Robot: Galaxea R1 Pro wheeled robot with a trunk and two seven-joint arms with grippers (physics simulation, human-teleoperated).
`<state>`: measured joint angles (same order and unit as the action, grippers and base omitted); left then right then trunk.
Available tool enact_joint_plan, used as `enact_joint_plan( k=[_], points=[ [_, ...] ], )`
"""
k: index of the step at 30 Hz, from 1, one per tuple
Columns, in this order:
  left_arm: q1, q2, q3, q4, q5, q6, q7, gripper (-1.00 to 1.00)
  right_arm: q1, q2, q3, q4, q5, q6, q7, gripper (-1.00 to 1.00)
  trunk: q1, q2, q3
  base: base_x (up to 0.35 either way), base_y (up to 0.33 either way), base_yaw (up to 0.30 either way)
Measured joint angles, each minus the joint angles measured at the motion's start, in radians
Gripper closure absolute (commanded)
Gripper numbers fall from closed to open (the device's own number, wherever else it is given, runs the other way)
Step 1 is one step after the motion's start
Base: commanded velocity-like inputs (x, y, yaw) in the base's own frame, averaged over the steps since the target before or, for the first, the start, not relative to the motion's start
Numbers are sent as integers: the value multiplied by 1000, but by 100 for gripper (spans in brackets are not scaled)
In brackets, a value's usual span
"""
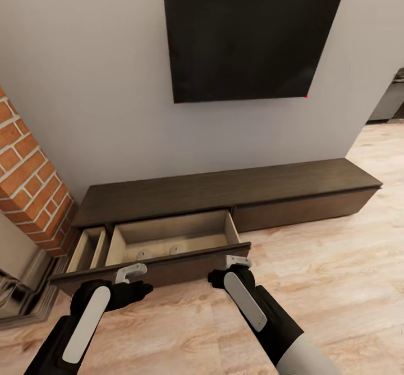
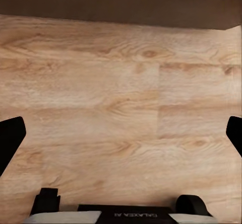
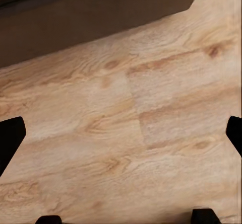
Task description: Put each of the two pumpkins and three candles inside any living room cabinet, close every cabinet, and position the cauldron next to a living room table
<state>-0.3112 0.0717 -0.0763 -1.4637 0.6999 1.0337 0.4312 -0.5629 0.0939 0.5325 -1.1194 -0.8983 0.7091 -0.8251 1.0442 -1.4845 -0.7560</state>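
Both grippers, left [image 1: 134, 273] and right [image 1: 235, 263], hung wide open and empty just before the cabinet [image 1: 224, 195], whose drawer [image 1: 168, 237] stood pulled out. Rigid and probably heavy-sliding, it would best be pushed on its front panel.

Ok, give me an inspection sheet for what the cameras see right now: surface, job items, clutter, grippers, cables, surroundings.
Surface: pale wood-plank floor; bare planks under both wrist cameras.
Job's things: cabinet, long, low and dark brown against the wall; its left drawer is pulled out, pale interior, two small pale round shapes at the bottom, too small to identify. No pumpkins, candles or cauldron seen.
Clutter: nothing seen.
Grippers: left gripper and right gripper are low, just in front of the drawer front; both open, holding nothing.
Cables: nothing seen.
Surroundings: dark wall screen above the cabinet, brick column on the left.
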Motion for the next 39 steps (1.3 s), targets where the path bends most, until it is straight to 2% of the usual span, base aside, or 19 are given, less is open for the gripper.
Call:
enact_joint_plan(
  k=[2,5,6,9,11,13,15,16,18,22,25,29,34,39],
  points=[
    [0,10,1,26,-1,1,0,-100,22,-45,-19,-1,-1,0,2,-100,-8,14,6,0,0,-288],
    [0,41,1,72,-2,-1,-1,-100,90,-81,-31,-1,-2,-22,2,-100,-19,35,16,0,0,-289],
    [0,48,1,84,-1,-2,-1,-100,106,-86,-34,-1,-2,-35,0,-100,-23,42,19,0,0,-289],
    [0,85,-1,172,-4,-15,-4,-100,197,-103,-55,-6,2,-136,-6,-100,-35,63,28,0,0,-289],
    [0,96,-1,239,-7,-31,-3,-100,247,-116,-59,-4,4,-186,-6,-100,-42,77,34,0,0,-289],
    [0,104,0,310,-10,-72,-5,-100,295,-133,-61,-6,6,-231,-6,-100,-50,91,41,0,0,-289],
    [0,111,-7,380,-27,-134,-7,-100,336,-153,-60,-5,6,-283,-7,-100,-58,105,47,0,0,-289],
    [0,112,-9,393,-36,-148,-8,-100,342,-155,-60,-5,6,-293,-7,-100,-61,112,50,0,0,-289],
    [0,115,-15,422,-77,-178,-10,-100,356,-161,-59,-2,5,-320,-7,-100,-69,126,57,0,0,-289],
    [0,115,-15,432,-112,-192,-12,-100,365,-163,-57,2,3,-352,-5,-100,-84,154,71,0,0,-282],
    [-1,112,-16,431,-118,-194,-13,-100,367,-162,-56,3,3,-364,-6,-100,-96,175,83,0,0,-265],
    [-1,121,-16,431,-120,-194,-13,-100,368,-165,-59,37,3,-374,1,-100,-111,203,98,0,0,-260],
    [-1,131,-16,430,-120,-194,-13,-100,368,-164,-62,102,4,-438,4,-100,-130,238,117,0,0,-260],
    [-1,118,-16,425,-117,-195,-14,-100,368,-163,-65,123,0,-460,5,-100,-150,273,137,0,0,-246]
  ],
)
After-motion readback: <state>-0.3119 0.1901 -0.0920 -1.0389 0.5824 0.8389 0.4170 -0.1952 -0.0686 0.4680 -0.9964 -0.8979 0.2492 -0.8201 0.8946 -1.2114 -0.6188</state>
